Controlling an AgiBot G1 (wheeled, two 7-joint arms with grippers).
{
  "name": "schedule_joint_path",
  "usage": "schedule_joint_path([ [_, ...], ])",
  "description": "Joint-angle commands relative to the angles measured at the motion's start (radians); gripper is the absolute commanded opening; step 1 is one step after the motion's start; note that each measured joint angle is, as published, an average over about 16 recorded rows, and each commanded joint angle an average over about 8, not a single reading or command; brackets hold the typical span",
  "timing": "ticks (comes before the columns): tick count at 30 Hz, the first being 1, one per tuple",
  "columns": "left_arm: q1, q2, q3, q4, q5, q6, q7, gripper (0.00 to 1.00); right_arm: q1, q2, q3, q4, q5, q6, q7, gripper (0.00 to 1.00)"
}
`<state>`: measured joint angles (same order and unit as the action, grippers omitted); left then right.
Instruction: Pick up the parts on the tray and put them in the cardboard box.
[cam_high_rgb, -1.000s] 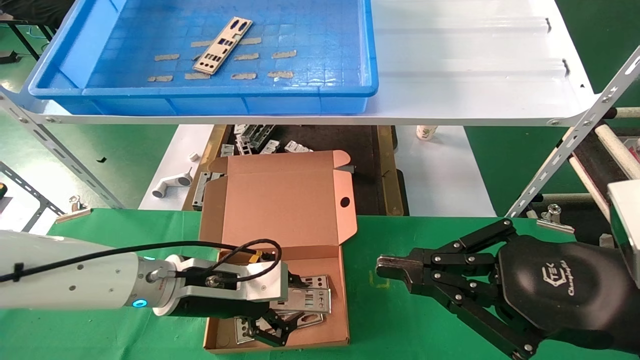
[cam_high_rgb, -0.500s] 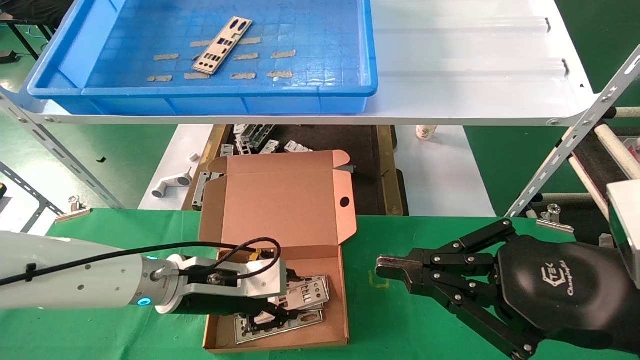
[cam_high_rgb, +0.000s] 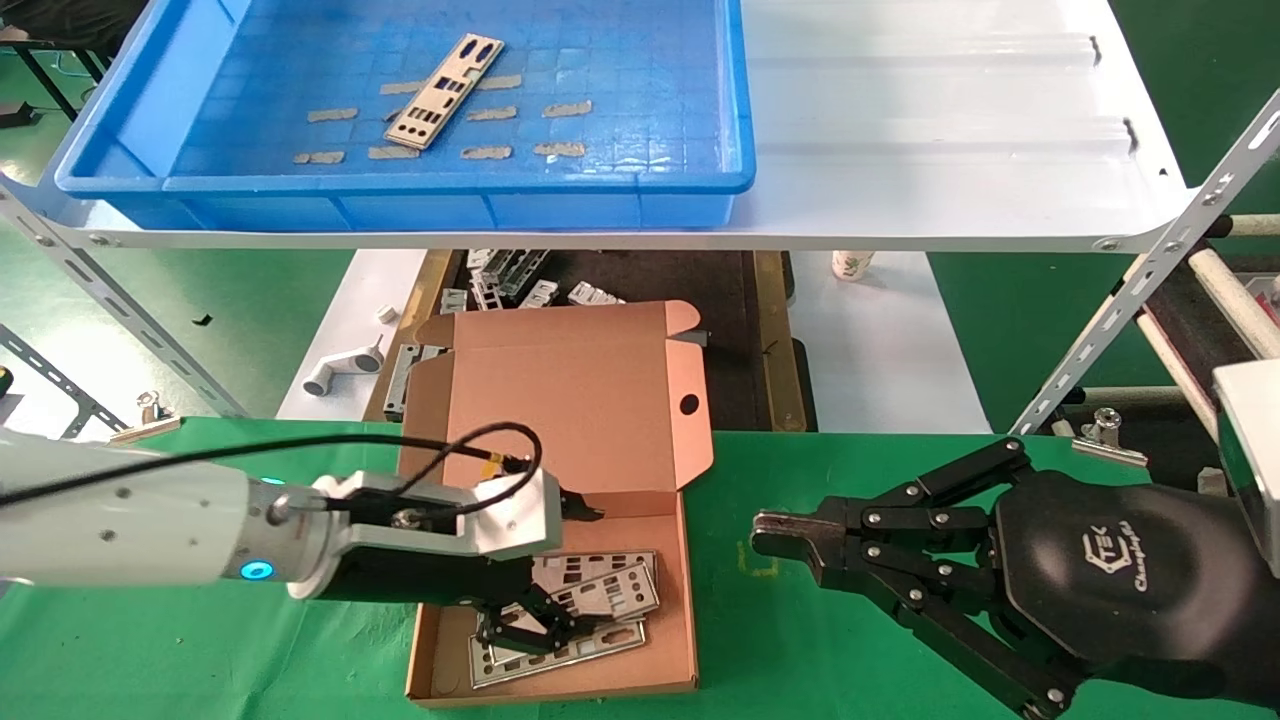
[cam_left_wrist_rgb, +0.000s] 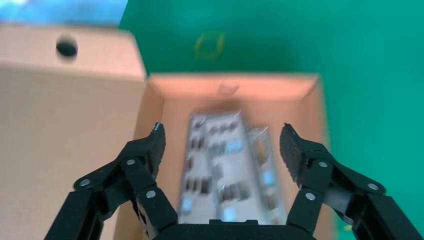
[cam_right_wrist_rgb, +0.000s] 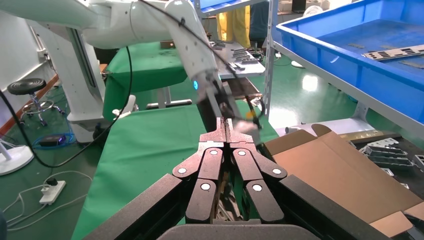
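One silver part (cam_high_rgb: 445, 90) lies slanted on the floor of the blue tray (cam_high_rgb: 450, 185) on the upper shelf. The cardboard box (cam_high_rgb: 560, 420) sits open on the green table, with a few parts (cam_high_rgb: 598, 590) stacked inside. My left gripper (cam_high_rgb: 560, 572) hovers over the box, open, with nothing between its fingers. In the left wrist view the parts (cam_left_wrist_rgb: 220, 170) lie below the spread left gripper (cam_left_wrist_rgb: 222, 135). My right gripper (cam_high_rgb: 765, 530) is shut and empty, parked over the table right of the box. The right wrist view shows the right gripper (cam_right_wrist_rgb: 227, 125), the box (cam_right_wrist_rgb: 340, 170) and the tray (cam_right_wrist_rgb: 350, 55).
A white shelf board (cam_high_rgb: 950, 130) carries the tray, held by slotted metal uprights (cam_high_rgb: 1150, 270). Below it, behind the box, lie grey folded brackets (cam_high_rgb: 520, 285) and a white pipe fitting (cam_high_rgb: 340, 372). A binder clip (cam_high_rgb: 1105, 435) sits at the table's far right edge.
My left gripper let go of the part it held; that part now lies in the box. The gripper opened, rose and drew back to the left. The right arm has not moved.
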<state>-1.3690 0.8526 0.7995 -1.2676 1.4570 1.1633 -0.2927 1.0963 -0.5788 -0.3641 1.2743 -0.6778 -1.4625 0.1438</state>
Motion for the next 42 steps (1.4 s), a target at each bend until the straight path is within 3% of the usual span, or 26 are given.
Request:
schedule_joint_path([
  [1,-0.012,-0.015,-0.016,-0.003,-0.047,0.031,-0.01,1.0,0.0,0.0,0.0,0.0,0.0,0.0,0.0,0.0],
  [2,-0.015,-0.023,-0.022,-0.002,-0.066,0.043,-0.01,1.0,0.0,0.0,0.0,0.0,0.0,0.0,0.0,0.06],
  [9,-0.005,-0.048,-0.061,0.005,-0.144,0.078,-0.019,1.0,0.0,0.0,0.0,0.0,0.0,0.0,0.0,0.93],
  [10,0.0,-0.05,-0.068,0.005,-0.152,0.081,-0.019,1.0,0.0,0.0,0.0,0.0,0.0,0.0,0.0,1.0],
  [42,0.167,-0.159,-0.325,-0.007,-0.479,0.224,0.052,1.0,0.0,0.0,-0.001,0.0,0.0,0.0,0.0,1.0],
])
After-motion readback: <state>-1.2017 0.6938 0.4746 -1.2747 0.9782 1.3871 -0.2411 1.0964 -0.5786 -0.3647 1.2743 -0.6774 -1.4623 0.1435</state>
